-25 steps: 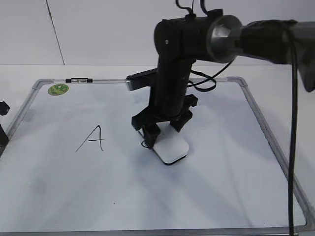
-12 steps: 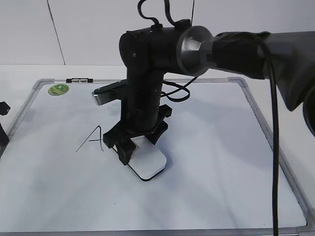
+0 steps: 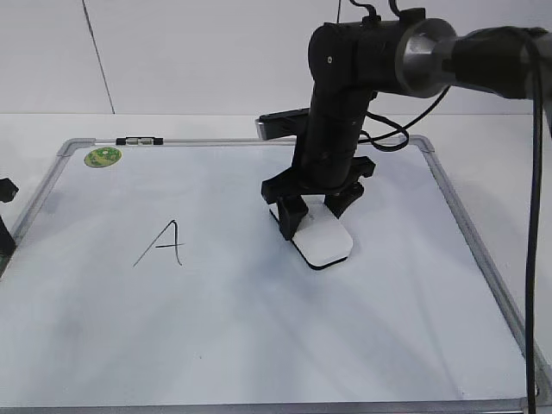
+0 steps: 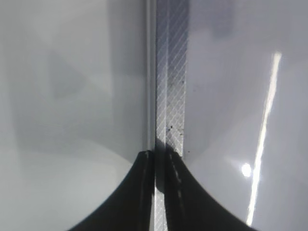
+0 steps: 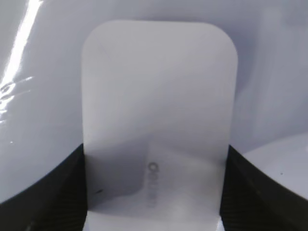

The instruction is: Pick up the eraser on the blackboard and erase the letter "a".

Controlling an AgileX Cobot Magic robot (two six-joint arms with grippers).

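Observation:
My right gripper (image 3: 316, 212) is shut on the white eraser (image 3: 326, 243) and presses it flat on the blackboard (image 3: 259, 345), right of the board's middle. In the right wrist view the eraser (image 5: 159, 96) fills the space between the two black fingers (image 5: 154, 161), with its grey print showing. No small lowercase "a" shows in any view; the board around the eraser looks bare. My left gripper (image 4: 161, 159) is shut and empty, resting on the board's metal frame (image 4: 171, 96); only a dark bit of it shows at the exterior view's left edge (image 3: 5, 190).
An angular capital "A" (image 3: 162, 244) is drawn on the board's left half. A round green sticker (image 3: 102, 157) sits at the far left corner, with a small black clip (image 3: 138, 140) on the far frame. A white wall stands behind.
The right arm swept the eraser left and toward the front, beside the capital "A", then back right and farther away. A small mark seen beside the eraser earlier no longer shows.

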